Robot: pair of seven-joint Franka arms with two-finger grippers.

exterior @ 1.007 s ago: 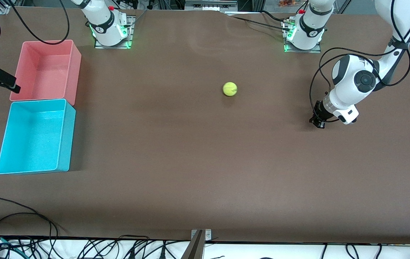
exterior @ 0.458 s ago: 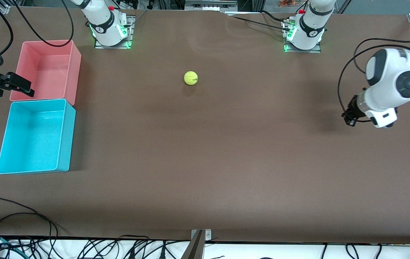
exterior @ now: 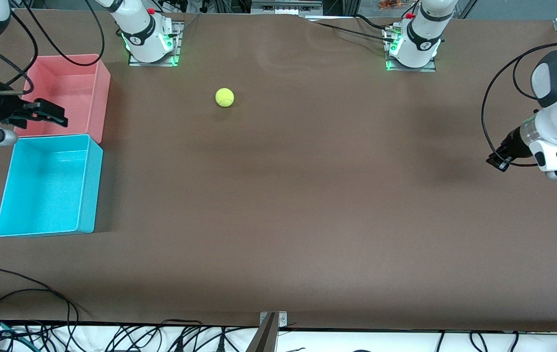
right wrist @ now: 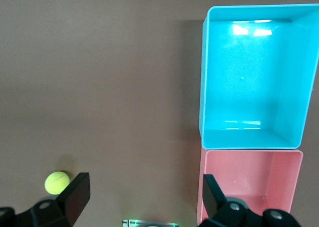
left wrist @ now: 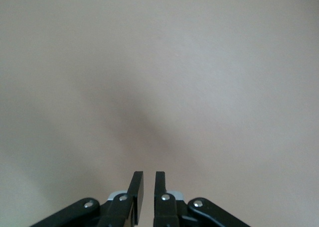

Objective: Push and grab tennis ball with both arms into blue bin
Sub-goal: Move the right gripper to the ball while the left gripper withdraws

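Note:
The tennis ball lies on the brown table, well clear of the right arm's base and about as far from the front camera as the pink bin. It also shows in the right wrist view. The blue bin stands empty at the right arm's end of the table; the right wrist view shows its inside. My right gripper is open and empty, over the pink bin's near edge. My left gripper is empty, well above bare table at the left arm's end; its wrist view shows the fingers shut with only a thin gap.
A like-sized pink bin stands empty, touching the blue bin on the side farther from the front camera; it also shows in the right wrist view. Both white bases glow green. Cables lie along the table's near edge.
The ball has rolled toward the right arm's end of the table, slightly farther from the front camera. The left arm has drawn back toward its end. The right gripper has moved in over the pink bin.

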